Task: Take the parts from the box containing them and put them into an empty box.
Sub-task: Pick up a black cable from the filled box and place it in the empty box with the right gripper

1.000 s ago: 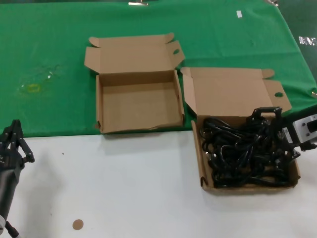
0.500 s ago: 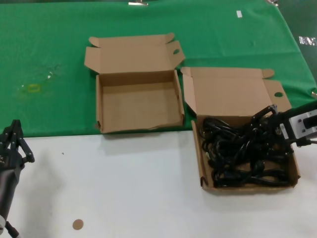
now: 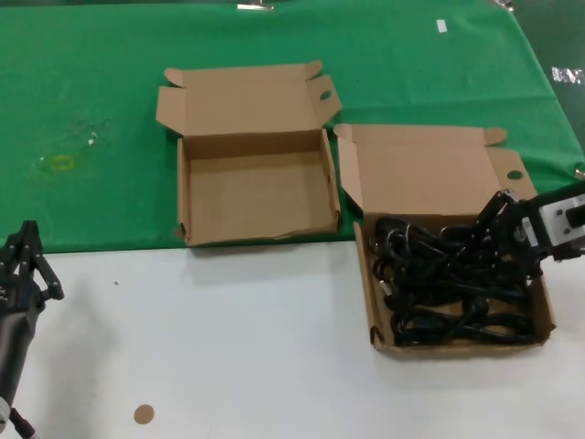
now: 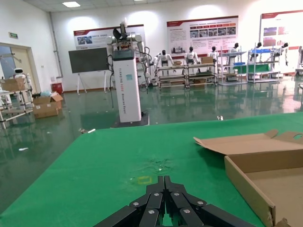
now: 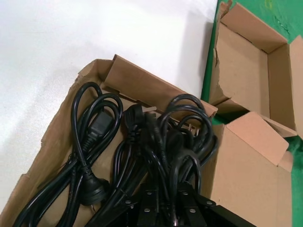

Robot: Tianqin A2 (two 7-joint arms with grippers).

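The black power cords lie tangled in the straight-rimmed box at the right, on the white table. My right gripper reaches in over the box's far right corner and is closing on a bundle of cord loops; in the right wrist view cable strands run between its fingers. The empty box with the ragged front rim stands open to the left on the green cloth; it also shows in the right wrist view and the left wrist view. My left gripper is parked, shut, at the near left.
A green cloth covers the far half of the table, and the near half is white. A small brown disc lies near the front edge. A yellowish mark is on the cloth at the left.
My right gripper has almost closed, down in the cord pile. The loops it is closing on still lie in the box. The left arm has not moved.
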